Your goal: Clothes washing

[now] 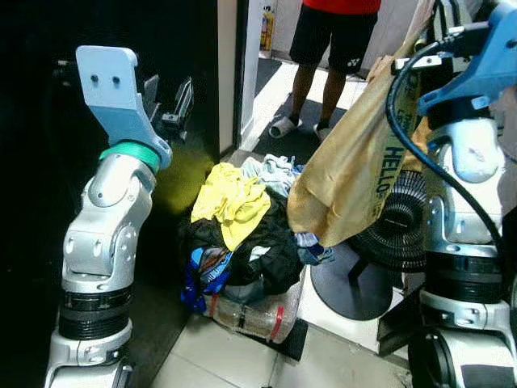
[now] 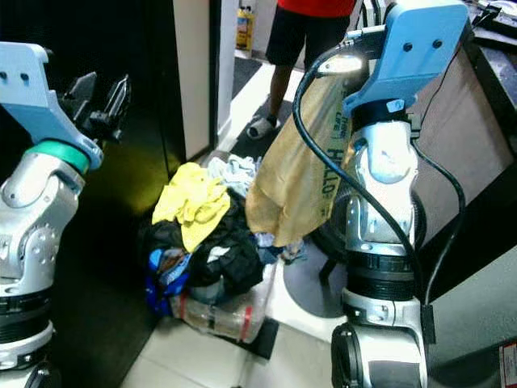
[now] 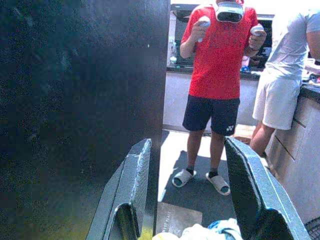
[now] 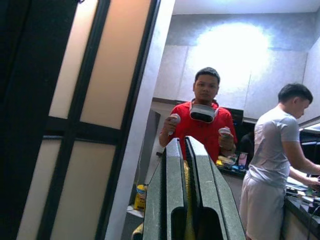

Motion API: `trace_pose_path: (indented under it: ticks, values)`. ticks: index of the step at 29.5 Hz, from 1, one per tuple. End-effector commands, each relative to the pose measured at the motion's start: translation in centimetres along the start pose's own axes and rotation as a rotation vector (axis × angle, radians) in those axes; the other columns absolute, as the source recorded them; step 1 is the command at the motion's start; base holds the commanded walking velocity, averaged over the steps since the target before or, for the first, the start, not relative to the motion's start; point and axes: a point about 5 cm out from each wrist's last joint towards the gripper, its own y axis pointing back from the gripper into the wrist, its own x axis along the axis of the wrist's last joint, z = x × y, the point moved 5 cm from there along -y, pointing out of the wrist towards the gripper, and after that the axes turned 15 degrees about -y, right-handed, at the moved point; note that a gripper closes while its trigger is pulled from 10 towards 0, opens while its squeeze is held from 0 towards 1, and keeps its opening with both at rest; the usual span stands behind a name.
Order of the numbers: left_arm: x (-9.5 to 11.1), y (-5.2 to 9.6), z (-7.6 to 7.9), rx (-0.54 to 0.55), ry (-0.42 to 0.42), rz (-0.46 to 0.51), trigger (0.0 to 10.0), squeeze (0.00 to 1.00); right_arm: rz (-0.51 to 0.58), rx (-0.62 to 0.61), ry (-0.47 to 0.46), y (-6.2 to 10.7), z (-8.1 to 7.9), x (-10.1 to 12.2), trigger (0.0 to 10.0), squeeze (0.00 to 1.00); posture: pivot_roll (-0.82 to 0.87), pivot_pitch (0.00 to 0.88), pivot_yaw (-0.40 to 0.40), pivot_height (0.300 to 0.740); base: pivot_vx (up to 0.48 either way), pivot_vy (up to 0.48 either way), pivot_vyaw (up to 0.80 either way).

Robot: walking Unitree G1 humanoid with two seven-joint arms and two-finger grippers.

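A heap of clothes (image 1: 242,242) lies on the floor, with a yellow garment (image 1: 232,200) on top and black and blue pieces under it. A tan shirt (image 1: 355,162) printed "HELLO" hangs from my raised right gripper (image 4: 183,150), which is shut on its fabric. In the right eye view the same tan shirt (image 2: 303,162) hangs over the right side of the heap. My left gripper (image 1: 166,101) is raised to the left of the heap, open, with nothing between its fingers (image 3: 132,195).
A clear plastic basket (image 1: 254,311) holds the heap. A black fan (image 1: 396,218) stands right of it on a round base. A dark wall panel (image 1: 48,202) fills the left. Two people stand beyond the doorway, one in a red shirt (image 3: 217,55).
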Motion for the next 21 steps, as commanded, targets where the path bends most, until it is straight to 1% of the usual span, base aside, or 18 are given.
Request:
trace_pose_path:
  ticks: [1,5,6,10,21]
  values:
    - [-0.6,0.3,-0.3,0.016,0.002,-0.029,10.0,0.0,-0.03,-0.011,-0.005,0.6,0.1,-0.9,10.0,0.0,0.1,0.007,-0.019,0.74,0.0,0.0,0.0]
    - [-0.6,0.3,-0.4,0.02,-0.003,-0.032,10.0,0.0,-0.044,-0.013,-0.005,0.7,0.1,-1.2,10.0,0.0,0.1,0.006,-0.019,0.74,0.0,0.0,0.0]
    - [-0.6,0.3,-0.3,0.019,-0.001,-0.032,10.0,0.0,-0.059,-0.014,-0.007,0.8,0.2,-1.6,10.0,0.0,0.1,0.004,-0.02,0.74,0.0,0.0,-0.48]
    - [-0.6,0.1,0.2,0.011,0.003,-0.029,10.0,0.0,-0.088,-0.019,-0.03,1.1,0.4,-2.3,10.0,0.0,0.09,0.004,-0.016,0.74,0.0,0.0,-0.8]
    - [-1.0,0.0,0.6,-0.007,0.006,-0.045,10.0,0.0,-0.103,-0.006,-0.046,1.3,0.1,-2.7,10.0,0.0,0.09,0.008,-0.009,0.74,0.0,0.0,-0.8]
